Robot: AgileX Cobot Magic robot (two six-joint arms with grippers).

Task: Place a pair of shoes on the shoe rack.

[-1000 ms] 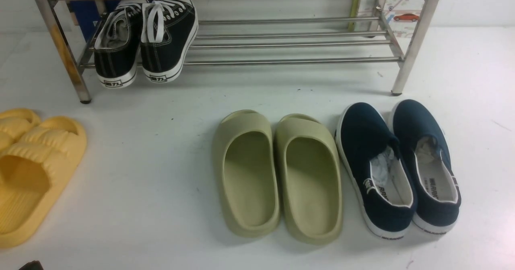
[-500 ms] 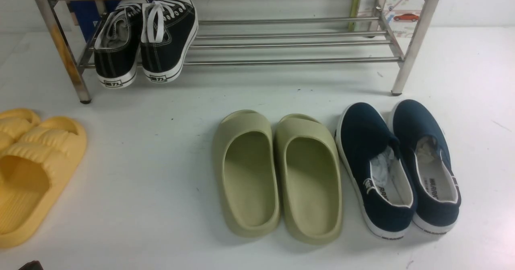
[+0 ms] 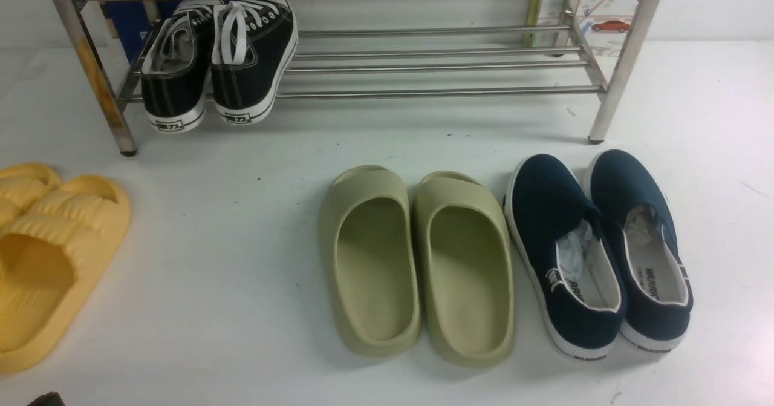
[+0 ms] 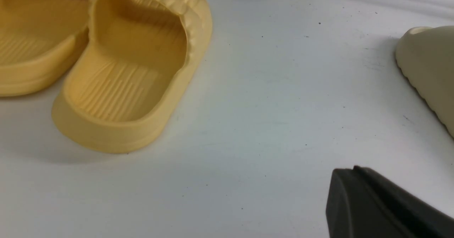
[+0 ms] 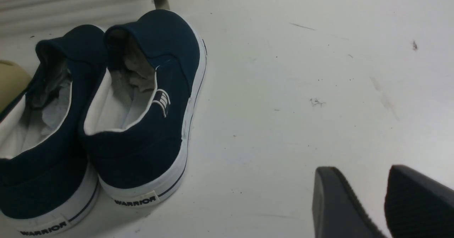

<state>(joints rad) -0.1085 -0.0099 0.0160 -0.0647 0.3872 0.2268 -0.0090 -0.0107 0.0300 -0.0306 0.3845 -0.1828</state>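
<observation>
The pair of black sneakers with white laces stands side by side, the left one [image 3: 174, 73] and the right one [image 3: 254, 61], on the lower shelf at the left end of the steel shoe rack [image 3: 435, 93], heels towards me. The rack's front left leg [image 3: 91, 61] mirrors the yellow slides. My left gripper [image 4: 349, 170] is shut and empty, low over the white floor between the yellow and olive slides; only a dark corner of it [image 3: 45, 400] shows in the front view. My right gripper [image 5: 361, 169] is open and empty, over bare floor right of the navy shoes.
Olive-green slides [image 3: 417, 267] lie in the middle of the floor, navy slip-on shoes [image 3: 598, 255] to their right, yellow slides [image 3: 48, 255] at the far left. The rack's right front leg [image 3: 617, 85] stands behind the navy shoes.
</observation>
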